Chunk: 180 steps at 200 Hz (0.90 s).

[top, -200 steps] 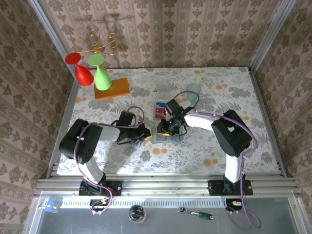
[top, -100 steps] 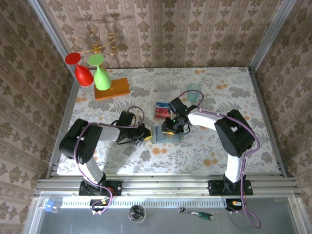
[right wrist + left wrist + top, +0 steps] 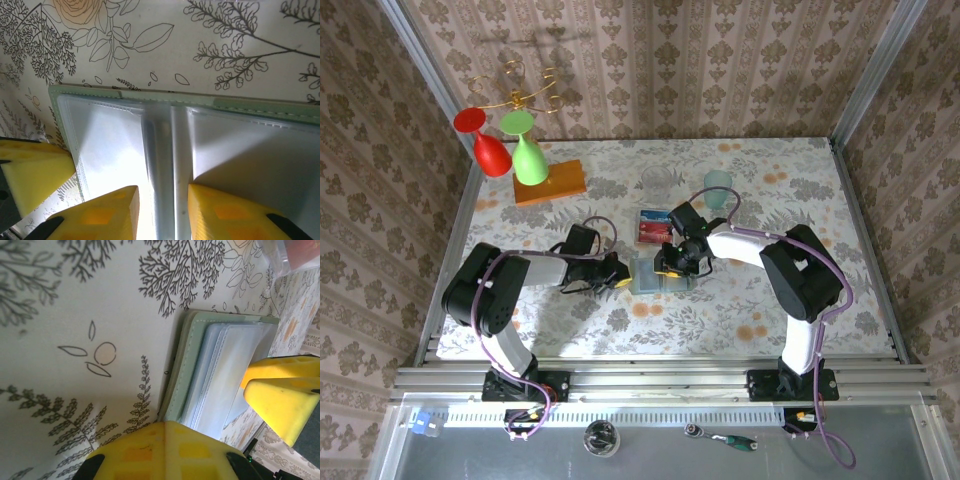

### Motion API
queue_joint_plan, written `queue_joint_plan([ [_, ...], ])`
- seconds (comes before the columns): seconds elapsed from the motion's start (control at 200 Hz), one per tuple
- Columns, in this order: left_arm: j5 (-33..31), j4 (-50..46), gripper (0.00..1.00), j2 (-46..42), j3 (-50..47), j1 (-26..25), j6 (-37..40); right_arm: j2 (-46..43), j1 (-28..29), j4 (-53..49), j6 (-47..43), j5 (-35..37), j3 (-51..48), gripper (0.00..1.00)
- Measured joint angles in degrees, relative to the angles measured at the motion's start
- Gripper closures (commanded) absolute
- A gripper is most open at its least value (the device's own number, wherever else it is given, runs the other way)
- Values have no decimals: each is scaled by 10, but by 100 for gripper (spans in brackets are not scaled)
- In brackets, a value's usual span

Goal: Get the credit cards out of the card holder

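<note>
Left gripper (image 3: pixel 620 281) lies low over the table (image 3: pixel 790 200), whose pale cloth is printed with leaves and flowers. Its yellow fingers are nearly closed, most likely pinching the left edge of the small, flat, pale grey-green two-panel card holder (image 3: pixel 645 279). That card holder lies spread open and flat near the middle of the table, between the two arms, its clear plastic sleeves facing up and catching a white glare. Over its middle the right gripper (image 3: pixel 673 266) points down onto it, its two yellow fingers a little apart and standing on either side of the raised central fold where the sleeves meet; whether they pinch that fold or merely straddle it I cannot tell. Just beyond the far edge of the holder, apart from it, the credit cards (image 3: pixel 648 226) lie in a small flat stack of thin red plastic rectangles with some blue showing. Farther back stand a clear drinking glass (image 3: pixel 655 180) and, to its right, a pale teal translucent cup (image 3: pixel 718 182). Toward the far left corner lies an orange wooden block (image 3: pixel 560 186), with a red goblet (image 3: pixel 486 145) and a green goblet (image 3: pixel 528 155) hanging upside down over it from a gold wire rack
</note>
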Motion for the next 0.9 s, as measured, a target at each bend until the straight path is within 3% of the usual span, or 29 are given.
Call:
queue_joint_plan([
  [0.9, 5, 12, 94, 0, -6, 1, 8, 17, 35, -13, 2, -18, 36, 68],
])
